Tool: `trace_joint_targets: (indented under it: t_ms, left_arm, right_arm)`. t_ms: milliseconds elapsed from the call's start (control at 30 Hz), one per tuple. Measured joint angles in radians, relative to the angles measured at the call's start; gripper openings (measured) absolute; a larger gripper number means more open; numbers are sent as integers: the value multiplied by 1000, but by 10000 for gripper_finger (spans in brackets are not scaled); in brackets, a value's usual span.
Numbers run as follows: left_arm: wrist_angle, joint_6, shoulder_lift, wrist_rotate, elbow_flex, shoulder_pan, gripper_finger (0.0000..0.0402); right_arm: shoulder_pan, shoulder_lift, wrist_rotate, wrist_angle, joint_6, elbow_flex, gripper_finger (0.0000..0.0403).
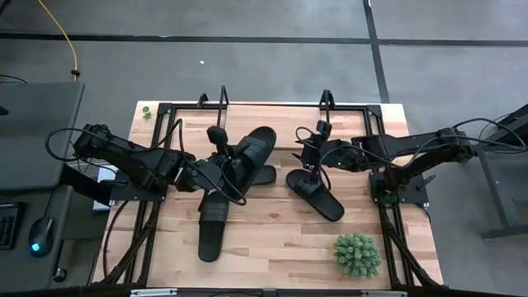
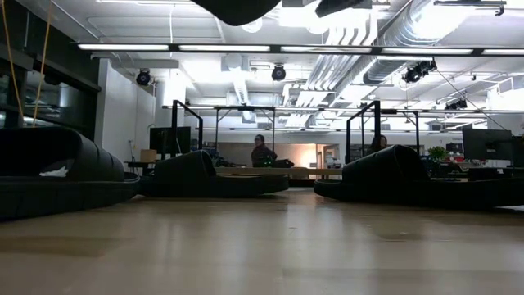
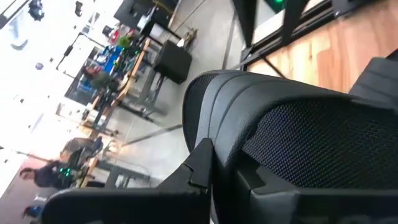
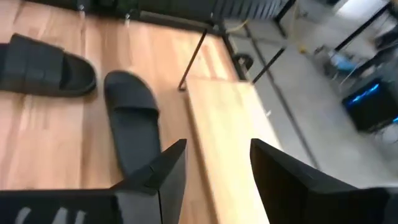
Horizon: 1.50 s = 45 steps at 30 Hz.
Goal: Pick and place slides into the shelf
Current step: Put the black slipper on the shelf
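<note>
My left gripper (image 1: 221, 169) is shut on one black slide (image 1: 254, 147), which hangs over the table's middle, in front of the shelf (image 1: 355, 120). This slide fills the left wrist view (image 3: 298, 124) and shows as a dark shape at the top of the low view (image 2: 237, 8). Three more slides lie flat on the tabletop: one near the left (image 1: 213, 223), one half under the held slide (image 1: 266, 175), one right of the middle (image 1: 313, 194). My right gripper (image 1: 307, 155) hovers open above that last slide, nothing between its fingers (image 4: 214, 149). My left gripper holds the slide by its strap, pinched between its fingers (image 3: 199, 165), which come in slanting from the table's left. The gripper hides the exact place of contact. The slide is lifted clear of the table and reaches toward the shelf.
The shelf's light board (image 4: 224, 137) and black uprights run along the table's far side. A green potted plant (image 1: 357, 253) stands at the near right corner. Bare wood lies along the near edge. People sit in the room beyond the table (image 2: 262, 152).
</note>
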Motion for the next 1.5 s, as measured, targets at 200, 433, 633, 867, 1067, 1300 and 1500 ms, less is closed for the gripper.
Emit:
trace_joint_targets:
  t_ms: [200,433,633,867,1067,1300,1500]
  left_arm:
    - [-28,-5,8,-83,0,16,12]
    - [-87,-19,8,-66,-12,121,16]
    - [-123,-35,8,36,-17,244,8]
    - [-125,-37,8,141,-17,362,17]
    - [-128,-44,18,212,-18,436,8]
    - [-123,-47,70,225,-18,512,16]
    - [-121,-23,149,227,-18,585,11]
  right_arm:
    - [0,1,-27,-88,160,0,165]
    - [3,20,-94,-93,236,-2,165]
    - [3,39,-93,-78,236,-2,165]
    - [3,51,-226,-38,167,-2,165]
    - [16,55,-258,-6,162,-2,165]
    - [15,55,-217,-11,165,-2,165]
    - [15,55,-214,-2,165,-2,165]
